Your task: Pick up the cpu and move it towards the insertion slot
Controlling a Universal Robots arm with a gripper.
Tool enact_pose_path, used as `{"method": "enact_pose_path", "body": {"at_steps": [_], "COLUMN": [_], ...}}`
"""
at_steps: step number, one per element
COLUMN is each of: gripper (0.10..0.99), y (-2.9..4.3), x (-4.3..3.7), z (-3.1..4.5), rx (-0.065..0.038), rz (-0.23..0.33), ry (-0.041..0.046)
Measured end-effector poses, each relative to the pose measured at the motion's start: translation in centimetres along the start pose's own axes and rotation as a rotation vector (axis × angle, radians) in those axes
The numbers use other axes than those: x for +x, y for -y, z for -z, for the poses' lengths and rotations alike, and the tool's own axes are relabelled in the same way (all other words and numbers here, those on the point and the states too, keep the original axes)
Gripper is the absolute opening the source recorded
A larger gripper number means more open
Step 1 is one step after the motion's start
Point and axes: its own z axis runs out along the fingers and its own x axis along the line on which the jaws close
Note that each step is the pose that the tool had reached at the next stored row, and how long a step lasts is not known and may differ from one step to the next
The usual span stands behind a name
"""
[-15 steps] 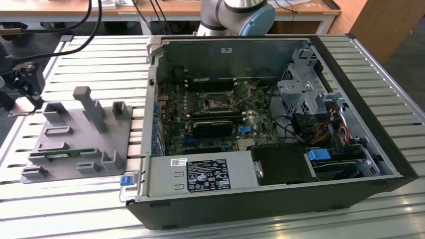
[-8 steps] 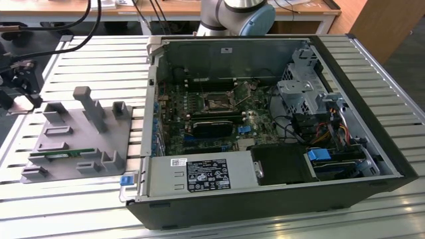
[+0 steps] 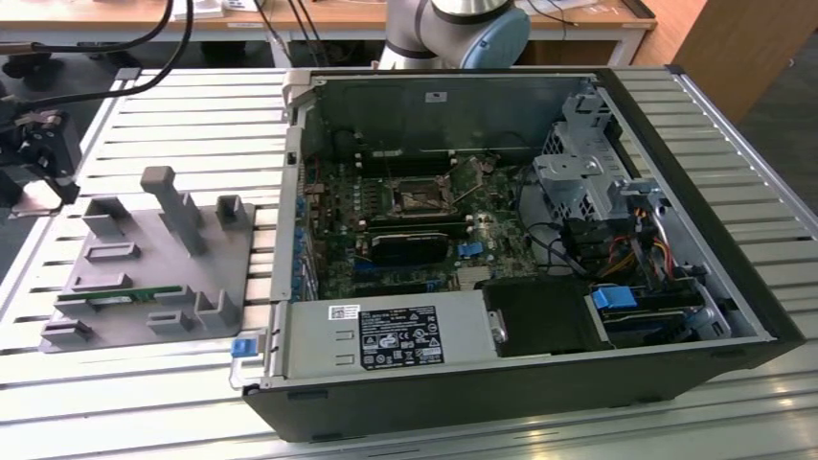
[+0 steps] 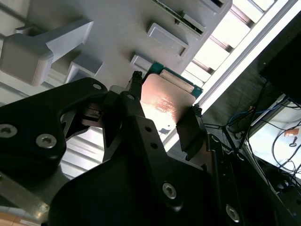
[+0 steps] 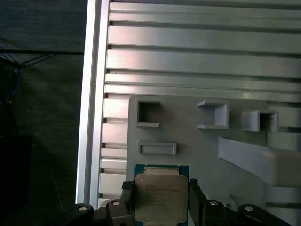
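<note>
Universal Robots arm's grey-and-blue base joint (image 3: 466,29) stands at the far side of the scene. In both wrist views its black gripper (image 4: 165,96) (image 5: 160,186) points downward, two fingers (image 4: 188,129) clamped on opposite edges of the cpu (image 5: 160,200).

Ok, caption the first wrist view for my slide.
The hand closed on the cpu at opposite edges, over the grey holder tray on the slatted metal table.

Slatted metal table (image 3: 192,115) bears a grey holder (image 3: 138,276) and open computer case (image 3: 511,388).
</note>
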Motion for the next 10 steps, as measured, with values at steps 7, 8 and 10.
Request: {"method": "enact_pose_path", "body": {"at_steps": [7, 8, 10], "gripper": [0.545, 0.545, 0.545], "y": [-0.05, -0.06, -0.07], "x": [0.01, 0.01, 0.01], "z": [0.74, 0.83, 1.0], "rx": [0.001, 0.001, 0.001], "rz": [0.0, 0.0, 0.0], "ry": [0.0, 0.0, 0.0]}}
